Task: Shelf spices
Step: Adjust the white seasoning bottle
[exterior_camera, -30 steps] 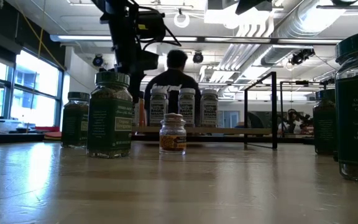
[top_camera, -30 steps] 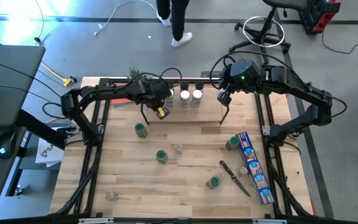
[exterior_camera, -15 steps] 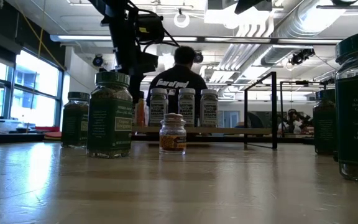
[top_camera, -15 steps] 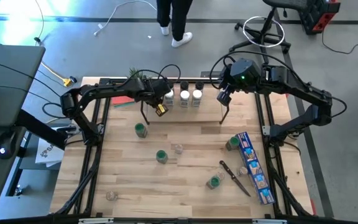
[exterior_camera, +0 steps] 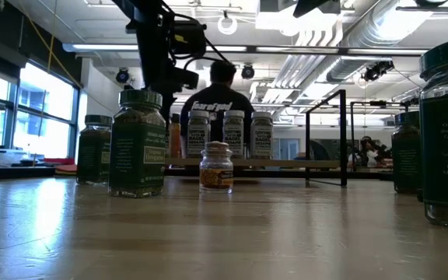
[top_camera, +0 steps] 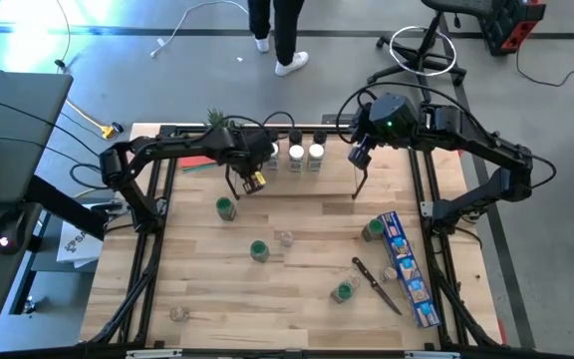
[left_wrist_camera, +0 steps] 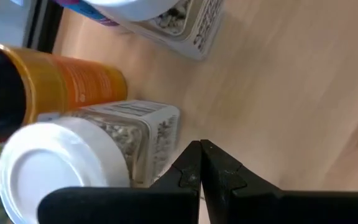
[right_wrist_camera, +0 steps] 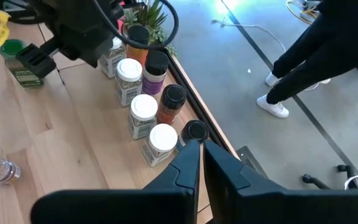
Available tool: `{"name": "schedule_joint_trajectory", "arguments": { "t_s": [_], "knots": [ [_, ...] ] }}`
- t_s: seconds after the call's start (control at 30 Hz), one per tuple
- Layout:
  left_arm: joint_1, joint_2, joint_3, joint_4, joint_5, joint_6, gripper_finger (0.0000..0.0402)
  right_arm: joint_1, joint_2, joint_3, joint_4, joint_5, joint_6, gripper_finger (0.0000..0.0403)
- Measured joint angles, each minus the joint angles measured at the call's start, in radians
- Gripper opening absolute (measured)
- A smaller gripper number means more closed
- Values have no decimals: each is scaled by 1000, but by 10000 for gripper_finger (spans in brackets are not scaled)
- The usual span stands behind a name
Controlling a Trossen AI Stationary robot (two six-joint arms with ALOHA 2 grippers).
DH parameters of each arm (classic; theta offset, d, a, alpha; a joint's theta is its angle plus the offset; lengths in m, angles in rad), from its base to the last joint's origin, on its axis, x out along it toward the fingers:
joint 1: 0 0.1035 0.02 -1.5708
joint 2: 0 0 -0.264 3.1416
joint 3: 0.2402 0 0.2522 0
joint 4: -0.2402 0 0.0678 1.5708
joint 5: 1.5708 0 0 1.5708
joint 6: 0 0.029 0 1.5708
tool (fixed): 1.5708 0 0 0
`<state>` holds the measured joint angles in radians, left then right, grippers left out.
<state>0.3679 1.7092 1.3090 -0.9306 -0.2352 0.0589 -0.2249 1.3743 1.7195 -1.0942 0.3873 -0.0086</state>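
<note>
Left wrist view puts a white-capped jar (left_wrist_camera: 92, 149) right beside the left gripper (left_wrist_camera: 201, 163), whose fingers are pressed together with nothing between them. That jar stands on the shelf (top_camera: 267, 172) board, touching an orange bottle (left_wrist_camera: 61, 84). It sits off to the side of the closed tips, not between them.

What could go wrong? I think the closed tips or the arm could bump this jar if the arm swings sideways. The jar is tall and thin, so it could tip and knock the others next to it, like dominoes.

From above, the shelf runs along the far edge of the table (top_camera: 207, 289). A few jars already stand in a row (top_camera: 305, 155) on it. In front of the shelf, more jars wait on the table: green caps (top_camera: 226, 206) (top_camera: 258, 248) (top_camera: 344, 290) and a small clear one (top_camera: 286, 238).

The right gripper (right_wrist_camera: 196, 163) hangs over the shelf's other end, near the row. Its fingers are pressed together too, holding nothing. It could also clip a black-capped jar (right_wrist_camera: 196, 130) below it if it drops down.
</note>
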Motion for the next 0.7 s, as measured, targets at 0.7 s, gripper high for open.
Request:
{"name": "schedule_joint_trajectory", "arguments": {
  "t_s": [0.7],
  "knots": [
    [7, 5, -2, -27, 45, 184, 0, 0, 0, 0, 1, 0, 0, 14]
  ]
}}
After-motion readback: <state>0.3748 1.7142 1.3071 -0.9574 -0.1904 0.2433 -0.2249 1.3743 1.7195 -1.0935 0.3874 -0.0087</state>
